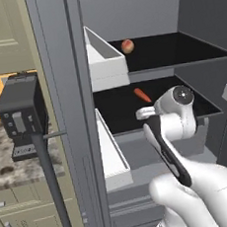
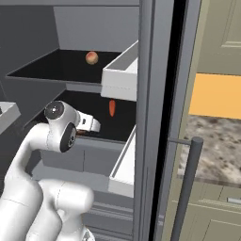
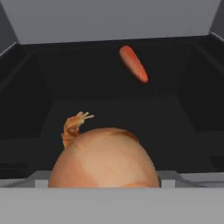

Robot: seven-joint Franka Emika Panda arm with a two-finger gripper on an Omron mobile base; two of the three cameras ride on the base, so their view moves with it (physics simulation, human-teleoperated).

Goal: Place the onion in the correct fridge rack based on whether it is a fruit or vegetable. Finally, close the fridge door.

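Orange-brown, smooth round onion [image 3: 103,159] faces a tapered carrot [image 3: 133,64].

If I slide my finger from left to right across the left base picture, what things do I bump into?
Black coffee machine → grey fridge door edge → white drawer → peach-coloured fruit → carrot → robot arm.

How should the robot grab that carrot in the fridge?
Grab the carrot across its thin middle, coming in from the fridge's open front. It lies flat on the lower rack, long and narrow, so fingers closing on its two long sides would probably hold it best.
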